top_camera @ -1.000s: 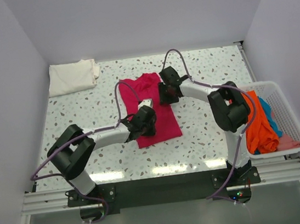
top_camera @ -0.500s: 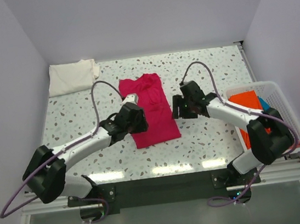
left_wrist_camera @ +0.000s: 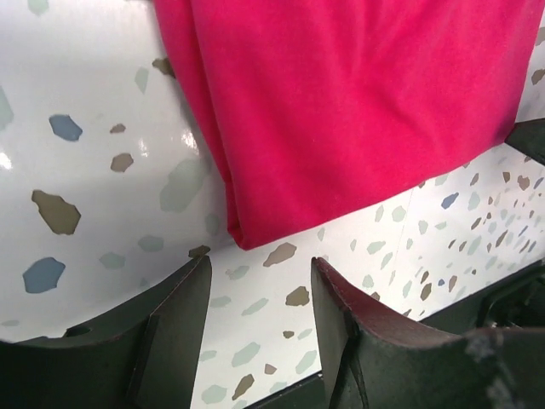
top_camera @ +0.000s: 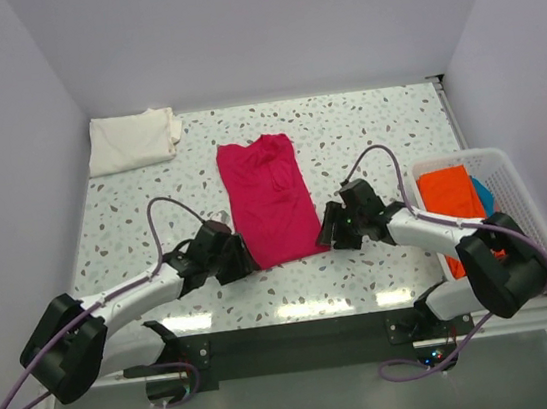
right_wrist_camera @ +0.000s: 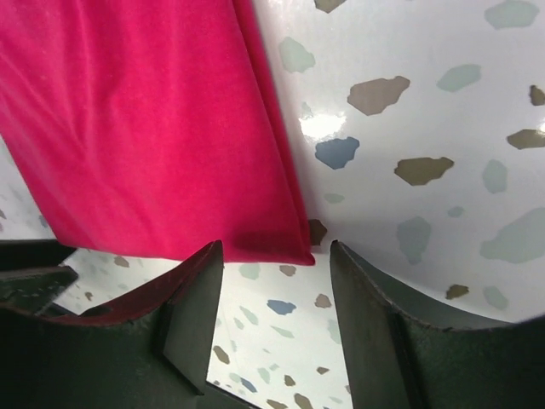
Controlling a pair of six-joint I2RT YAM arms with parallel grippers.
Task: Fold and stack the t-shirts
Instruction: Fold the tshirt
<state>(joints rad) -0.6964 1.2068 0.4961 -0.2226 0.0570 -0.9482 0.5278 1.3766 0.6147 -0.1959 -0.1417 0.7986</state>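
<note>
A magenta-red t-shirt (top_camera: 270, 200) lies folded into a long narrow strip in the middle of the table. My left gripper (top_camera: 242, 260) sits low at its near left corner and my right gripper (top_camera: 328, 228) at its near right corner. In the left wrist view the left gripper (left_wrist_camera: 260, 273) is open over bare table, with the t-shirt's (left_wrist_camera: 341, 102) corner just ahead. In the right wrist view the right gripper (right_wrist_camera: 275, 256) is open too, the t-shirt's (right_wrist_camera: 145, 128) hem just beyond its fingertips. A folded cream-white t-shirt (top_camera: 131, 140) rests at the far left.
A white mesh basket (top_camera: 523, 204) stands at the right table edge, holding an orange t-shirt (top_camera: 450, 191) and a blue one (top_camera: 484, 197). Walls close in the table on the left, back and right.
Both arms have drawn back from on top of the magenta-red t-shirt to its near corners. Both grippers have opened wider, and the t-shirt now lies uncovered.
</note>
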